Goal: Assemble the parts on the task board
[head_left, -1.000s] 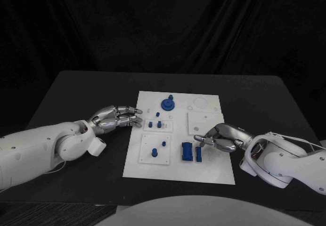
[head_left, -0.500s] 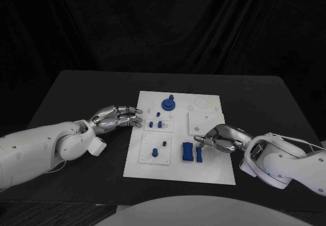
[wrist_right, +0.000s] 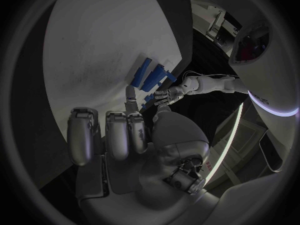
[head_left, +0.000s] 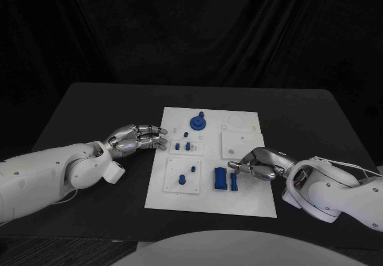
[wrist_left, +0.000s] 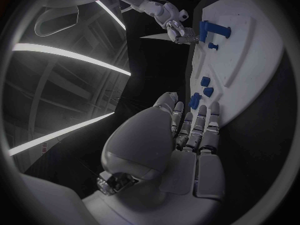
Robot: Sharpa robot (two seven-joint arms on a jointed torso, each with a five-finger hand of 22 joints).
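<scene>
Task board (head_left: 209, 194) lies mid-desk (head_left: 79, 105), blue parts (head_left: 220, 178) on it. Left hand (head_left: 135, 138) open at its left edge, holding nothing. Right hand (head_left: 257, 163) fingertips hide their contact; hold undetermined.

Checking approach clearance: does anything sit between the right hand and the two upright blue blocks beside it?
Nothing visible does. The right hand hovers just beside the two upright blue blocks, with only bare task board between them.
</scene>
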